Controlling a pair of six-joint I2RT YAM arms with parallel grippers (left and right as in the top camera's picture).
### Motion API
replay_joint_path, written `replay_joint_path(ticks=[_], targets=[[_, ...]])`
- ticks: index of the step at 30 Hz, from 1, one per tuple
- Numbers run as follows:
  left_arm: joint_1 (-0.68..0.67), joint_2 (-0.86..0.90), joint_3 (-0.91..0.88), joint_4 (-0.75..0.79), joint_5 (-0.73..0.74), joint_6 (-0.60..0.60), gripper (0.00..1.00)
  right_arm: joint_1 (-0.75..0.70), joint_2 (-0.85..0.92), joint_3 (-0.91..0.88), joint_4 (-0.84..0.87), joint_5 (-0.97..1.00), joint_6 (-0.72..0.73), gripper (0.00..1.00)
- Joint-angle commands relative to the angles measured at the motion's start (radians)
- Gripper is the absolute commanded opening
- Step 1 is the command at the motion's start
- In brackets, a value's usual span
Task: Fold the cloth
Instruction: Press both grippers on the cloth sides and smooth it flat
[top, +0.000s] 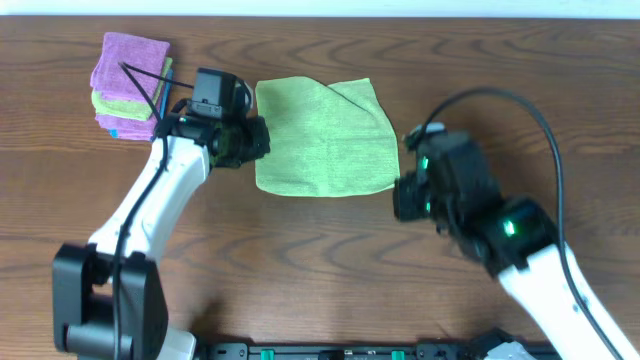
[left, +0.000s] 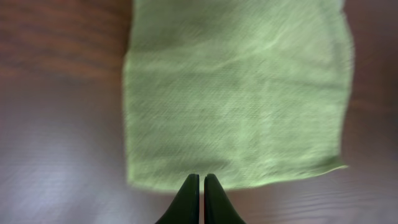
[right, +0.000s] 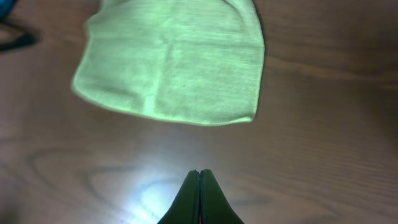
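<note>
A light green cloth lies flat on the wooden table, folded over, with a crease near its top right corner. My left gripper is shut and empty at the cloth's left edge; in the left wrist view its tips sit just at the edge of the cloth. My right gripper is shut and empty, a little right of and below the cloth's lower right corner. In the right wrist view its tips hover over bare table, short of the cloth.
A stack of folded cloths, purple on top with green and blue beneath, stands at the back left of the table. A black cable runs over it. The arm bases sit along the front edge.
</note>
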Motion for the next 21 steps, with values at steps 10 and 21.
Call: replay_joint_path(ticks=[10,21], targets=[[-0.187,0.010,-0.110,0.031,-0.350,-0.100,0.06,-0.194,0.391,-0.001,0.179,-0.339,-0.100,0.01],[-0.187,0.119,-0.155,0.221,-0.346,-0.117,0.06,-0.218,0.604,-0.001,0.337,-0.335,-0.084,0.02]])
